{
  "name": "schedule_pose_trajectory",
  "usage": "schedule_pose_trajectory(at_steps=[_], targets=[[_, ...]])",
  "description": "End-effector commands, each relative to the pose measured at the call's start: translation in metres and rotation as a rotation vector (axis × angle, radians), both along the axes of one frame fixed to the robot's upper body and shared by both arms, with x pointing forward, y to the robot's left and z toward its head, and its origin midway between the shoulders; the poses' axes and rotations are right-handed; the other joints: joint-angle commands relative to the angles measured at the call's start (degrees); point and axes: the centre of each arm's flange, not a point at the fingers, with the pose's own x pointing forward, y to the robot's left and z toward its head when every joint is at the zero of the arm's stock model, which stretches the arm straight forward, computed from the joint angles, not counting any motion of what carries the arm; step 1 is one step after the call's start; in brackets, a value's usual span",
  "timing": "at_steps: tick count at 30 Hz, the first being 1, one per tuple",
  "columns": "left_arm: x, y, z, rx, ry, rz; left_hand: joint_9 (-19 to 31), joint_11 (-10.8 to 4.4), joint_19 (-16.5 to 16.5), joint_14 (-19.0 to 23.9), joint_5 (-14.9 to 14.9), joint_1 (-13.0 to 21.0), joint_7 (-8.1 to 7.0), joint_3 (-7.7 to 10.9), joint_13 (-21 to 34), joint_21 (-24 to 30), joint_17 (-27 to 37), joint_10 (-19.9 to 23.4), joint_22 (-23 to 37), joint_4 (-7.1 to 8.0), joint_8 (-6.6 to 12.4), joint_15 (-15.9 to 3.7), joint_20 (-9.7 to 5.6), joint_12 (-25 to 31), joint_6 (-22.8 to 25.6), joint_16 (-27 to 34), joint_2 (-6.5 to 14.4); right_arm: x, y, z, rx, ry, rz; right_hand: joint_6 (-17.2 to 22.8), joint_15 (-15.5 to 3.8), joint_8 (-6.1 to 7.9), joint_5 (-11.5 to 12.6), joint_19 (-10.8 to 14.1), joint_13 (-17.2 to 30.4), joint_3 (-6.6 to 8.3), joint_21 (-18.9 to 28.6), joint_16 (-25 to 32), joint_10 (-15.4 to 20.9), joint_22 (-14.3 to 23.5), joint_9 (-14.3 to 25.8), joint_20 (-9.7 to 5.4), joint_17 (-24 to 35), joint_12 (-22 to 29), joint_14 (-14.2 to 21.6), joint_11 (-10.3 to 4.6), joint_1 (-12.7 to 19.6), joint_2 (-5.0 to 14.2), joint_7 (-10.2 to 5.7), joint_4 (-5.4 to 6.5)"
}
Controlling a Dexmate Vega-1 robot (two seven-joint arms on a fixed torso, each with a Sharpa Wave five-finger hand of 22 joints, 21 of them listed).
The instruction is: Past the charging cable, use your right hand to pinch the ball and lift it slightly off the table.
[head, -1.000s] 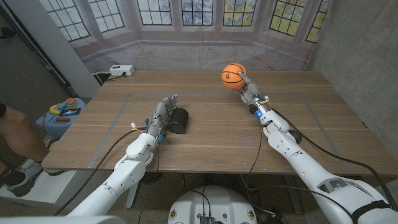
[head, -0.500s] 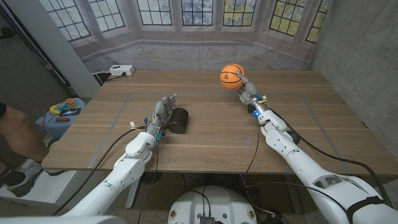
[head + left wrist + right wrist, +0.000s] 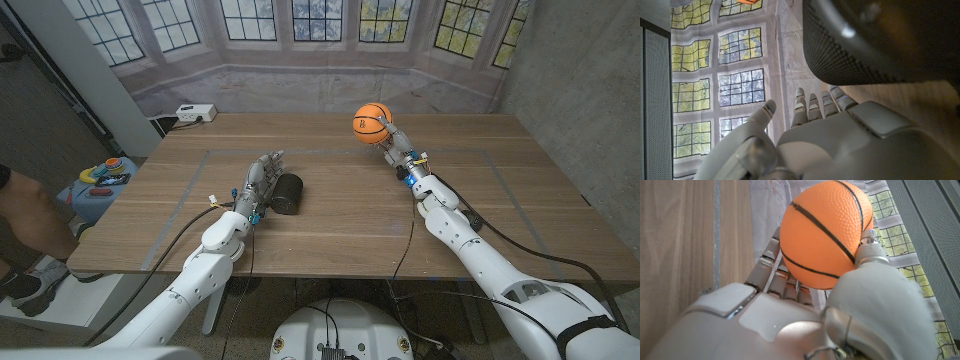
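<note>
In the head view the right hand (image 3: 396,143) holds the orange ball (image 3: 371,121) above the far part of the table (image 3: 340,215). The right wrist view shows the thumb (image 3: 867,255) and fingers (image 3: 771,265) pinching the ball. The left hand (image 3: 262,181), fingers apart and holding nothing, stands beside a black cylinder (image 3: 287,194).

Your right arm reached forward over the far right part of the table, and your right hand (image 3: 393,140) was raised above the wood, thumb on one side and fingers (image 3: 782,270) on the other, pinching a round thing between them. Your left arm lay low on the near left, your left hand (image 3: 262,180) holding nothing, fingers (image 3: 812,107) straight and close together.
</note>
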Motion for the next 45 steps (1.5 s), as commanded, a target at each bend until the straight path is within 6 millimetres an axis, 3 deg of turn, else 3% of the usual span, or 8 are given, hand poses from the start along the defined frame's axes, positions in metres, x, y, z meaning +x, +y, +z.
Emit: schedule_pose_trajectory(at_steps=[1, 9, 12, 18, 32, 45], targets=[[-0.001, -0.001, -0.001, -0.002, 0.001, -0.001, 0.26, 0.22, 0.67, 0.19, 0.4, 0.69, -0.03, 0.13, 0.33, -0.1, 0.1, 0.24, 0.15, -0.21, -0.04, 0.5, 0.08, -0.07, 0.33, 0.03, 0.06, -0.004, 0.001, 0.0, 0.004, 0.015, -0.017, 1.12, -1.72, 0.33, 0.3, 0.74, -0.05, 0.19, 0.42, 0.36, 0.73, 0.34, 0.16, -0.26, 0.22, 0.44, 1.59, 0.04, 2.51, 1.34, -0.07, -0.23], [-0.004, 0.0, -0.001, -0.003, -0.002, 0.001, 0.28, 0.12, 0.7, 0.23, 0.4, 0.79, -0.04, 0.08, 0.33, -0.15, 0.11, 0.27, 0.15, -0.21, -0.09, 0.53, 0.05, -0.07, 0.31, 0.05, 0.05, -0.008, 0.001, 0.001, 0.006, 0.026, -0.048, 2.87, -3.29, 0.68, 0.49, 2.85, -0.54, 0.64, 1.36, 1.07, 2.74, 0.43, 0.25, -1.41, 0.51, 1.03, 4.22, -1.07, 4.95, 1.45, -0.51, -0.53], [-0.005, 0.0, -0.002, -0.004, -0.003, 0.002, 0.28, 0.1, 0.72, 0.23, 0.4, 0.81, -0.02, 0.07, 0.33, -0.16, 0.11, 0.26, 0.15, -0.2, -0.1, 0.53, 0.02, -0.07, 0.32, 0.05, 0.06, -0.01, 0.002, 0.001, 0.011, 0.03, -0.06, 4.08, -4.11, 0.95, 0.61, 4.46, -0.91, 0.91, 2.14, 1.44, 4.14, 0.53, 0.32, -3.41, 0.79, 1.41, 5.65, -1.83, 6.56, 1.63, -1.03, -0.54], [-0.007, 0.001, -0.003, -0.008, -0.006, 0.0, 0.29, 0.02, 0.74, 0.26, 0.41, 0.9, -0.02, 0.04, 0.33, -0.19, 0.11, 0.38, 0.15, -0.21, -0.1, 0.51, 0.01, -0.03, 0.37, 0.06, 0.06, -0.012, 0.003, 0.0, 0.023, 0.042, -0.072, 6.45, -5.55, 1.64, 0.87, 7.13, -1.4, 1.25, 3.53, 2.13, 6.52, 0.68, 0.45, -5.01, 1.09, 2.09, 8.55, -2.52, 9.2, 1.52, -1.83, -0.72], [-0.01, 0.001, -0.003, -0.016, -0.012, 0.002, 0.31, -0.08, 0.87, 0.44, 0.42, 1.02, 0.0, 0.01, 0.34, -0.22, 0.11, 0.58, 0.15, -0.19, -0.08, 0.69, 0.08, 0.03, 0.56, 0.11, 0.05, -0.014, 0.004, 0.001, 0.027, 0.068, -0.115, 9.94, -7.76, 2.68, 0.99, 10.95, -2.05, 1.35, 5.9, 3.23, 10.02, 0.94, 0.68, -7.15, 1.71, 3.14, 13.06, -4.01, 13.23, 1.7, -2.8, -0.55], [-0.009, -0.001, -0.002, -0.018, -0.011, 0.002, 0.32, 0.02, 1.07, 0.67, 0.44, 1.09, 0.1, 0.08, 0.34, -0.19, 0.09, 1.0, 0.16, -0.13, 0.0, 0.71, 0.13, 0.18, 0.86, 0.14, 0.01, -0.016, 0.004, 0.0, 0.07, 0.103, -0.17, 13.73, -11.42, 3.9, 0.71, 15.51, -1.21, 1.06, 9.29, 4.87, 13.51, 1.33, 0.89, -9.76, 3.37, 5.05, 18.74, -6.1, 17.51, 2.47, -4.26, -0.43]])
